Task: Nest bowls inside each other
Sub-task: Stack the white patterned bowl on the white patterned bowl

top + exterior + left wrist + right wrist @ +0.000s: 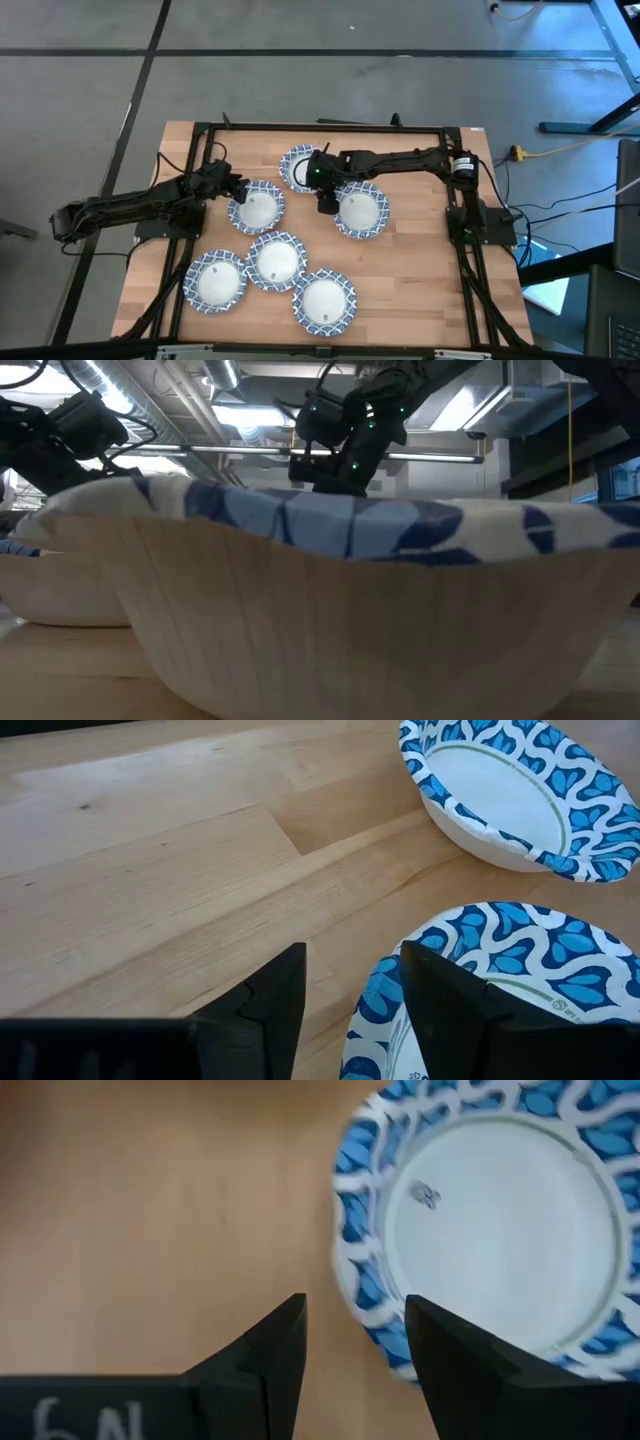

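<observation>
Six bowls show on the wooden desk (pixel 420 290) from above, none nested yet: one at the far middle (pixel 298 166), one left of centre (pixel 256 209), one right of centre (pixel 361 210), and three in a touching cluster nearer the front (pixel 276 261) (pixel 216 280) (pixel 324 301). The right tool (pixel 326 203) hangs just beside the right-of-centre bowl's (pixel 500 1230) left rim, fingers (pixel 275 1355) parted a little and holding nothing, rim not yet between them as far as I can tell. The left tool (pixel 236 188) sits at the left-of-centre bowl's (pixel 500 1000) far-left edge, also slightly open and empty, with one finger (pixel 445 1000) over the patterned rim. These look like paper bowls, so I'd guess super light, a bit flexy and easy to skid around. Best bet is pinching the scalloped rim, one finger inside and one outside, and not squeezing hard or the wall will probably buckle.
</observation>
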You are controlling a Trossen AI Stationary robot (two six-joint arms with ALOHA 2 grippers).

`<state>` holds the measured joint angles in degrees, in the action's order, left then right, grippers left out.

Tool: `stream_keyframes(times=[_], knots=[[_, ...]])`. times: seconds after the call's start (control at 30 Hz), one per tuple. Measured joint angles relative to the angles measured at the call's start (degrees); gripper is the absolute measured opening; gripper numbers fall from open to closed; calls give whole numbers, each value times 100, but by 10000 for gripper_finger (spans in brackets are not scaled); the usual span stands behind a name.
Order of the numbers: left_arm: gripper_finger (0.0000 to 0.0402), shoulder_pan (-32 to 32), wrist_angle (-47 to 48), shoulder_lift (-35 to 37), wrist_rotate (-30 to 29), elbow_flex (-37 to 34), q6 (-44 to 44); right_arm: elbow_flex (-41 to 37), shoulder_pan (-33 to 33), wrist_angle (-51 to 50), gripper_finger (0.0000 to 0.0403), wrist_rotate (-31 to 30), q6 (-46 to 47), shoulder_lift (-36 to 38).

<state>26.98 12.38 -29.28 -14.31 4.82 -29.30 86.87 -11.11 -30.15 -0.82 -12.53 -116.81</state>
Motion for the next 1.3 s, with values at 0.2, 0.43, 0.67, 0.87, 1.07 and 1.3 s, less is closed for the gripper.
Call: stream_keyframes(times=[0.2, 0.43, 0.67, 0.87, 1.07, 1.3], knots=[[157, -1, 1, 0, -5, 0, -2, -3, -2, 137, 171, -260, 29, -135], [157, -1, 2, 0, -9, 0, -19, -5, 2, 117, 171, -262, 74, -233], [157, -1, 2, 0, -6, 0, -20, -5, -2, 82, 171, -262, 79, -309], [157, 0, 2, 0, -6, 0, -17, -5, -2, 104, 170, -264, 83, -309], [157, 0, 2, -2, -5, 0, -19, -5, -2, 115, 147, -269, 192, -309], [157, -1, 2, -2, -4, 0, -22, -5, -2, 116, 72, -270, 197, -309]])
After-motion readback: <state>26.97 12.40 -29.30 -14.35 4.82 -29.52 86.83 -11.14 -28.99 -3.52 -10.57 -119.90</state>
